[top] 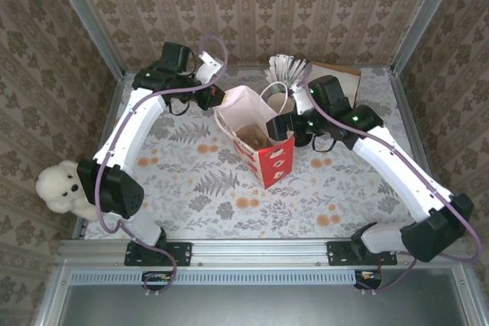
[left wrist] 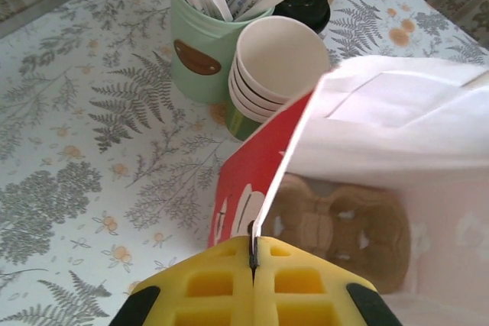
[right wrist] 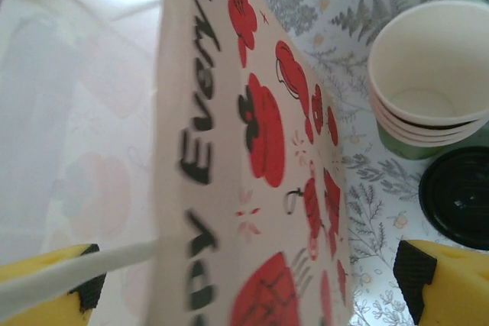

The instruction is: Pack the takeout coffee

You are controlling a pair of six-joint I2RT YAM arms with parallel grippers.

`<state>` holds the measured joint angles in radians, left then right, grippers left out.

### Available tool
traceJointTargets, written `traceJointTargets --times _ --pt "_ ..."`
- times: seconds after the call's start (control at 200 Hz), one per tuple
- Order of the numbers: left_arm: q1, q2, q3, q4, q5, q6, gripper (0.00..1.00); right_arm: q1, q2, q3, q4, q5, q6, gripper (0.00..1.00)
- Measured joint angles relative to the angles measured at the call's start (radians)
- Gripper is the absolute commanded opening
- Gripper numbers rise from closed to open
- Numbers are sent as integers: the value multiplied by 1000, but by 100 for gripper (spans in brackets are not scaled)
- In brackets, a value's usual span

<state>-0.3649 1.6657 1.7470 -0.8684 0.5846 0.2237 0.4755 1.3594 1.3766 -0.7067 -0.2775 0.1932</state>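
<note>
Though fern-printed, tablecloth (top: 199, 185) amid damask walls (top: 306, 5).

Bag (top: 275, 159) red-white, red flower print — tablecloth (top: 206, 188) pale, grey ferns, orange blossoms.

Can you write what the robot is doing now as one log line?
left claw: shut on paper bag rim | right claw: open, astride bag wall | bag: open, cardboard tray inside
</note>
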Motion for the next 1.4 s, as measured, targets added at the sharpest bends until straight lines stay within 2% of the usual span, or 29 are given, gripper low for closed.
traceJointTargets --times 0.245,0.39,0.43,0.55,0.78,0.895,1.03,1.255,1.345,1.4 --pt "1 35 21 -30 14 -22 0 0 158 49 -98 -35 -12 100" --pt "6 65 45 -61 10 -23 0 -6 173 71 -137 1 -17 100" --pt "7 66 49 -74 6 -23 3 -10 166 74 -139 8 -23 100" --pt "16 67 65 -86 -9 -44 3 -27 107 71 -135 29 -47 100" --pt "38 87 91 -100 -9 -51 3 -69 -152 -8 -27 43 -63 100" --pt "40 120 112 -121 -5 -40 3 -95 -184 -29 39 88 -30 100" --pt "41 188 198 -167 15 -6 4 -155 -130 -33 79 193 49 100" --pt "41 316 384 -252 51 37 7 -269 -13 -45 83 295 148 100" --pt "41 358 441 -277 69 42 11 -292 41 -46 84 322 169 100" --pt "41 375 472 -295 81 40 20 -311 74 -50 100 310 175 100"
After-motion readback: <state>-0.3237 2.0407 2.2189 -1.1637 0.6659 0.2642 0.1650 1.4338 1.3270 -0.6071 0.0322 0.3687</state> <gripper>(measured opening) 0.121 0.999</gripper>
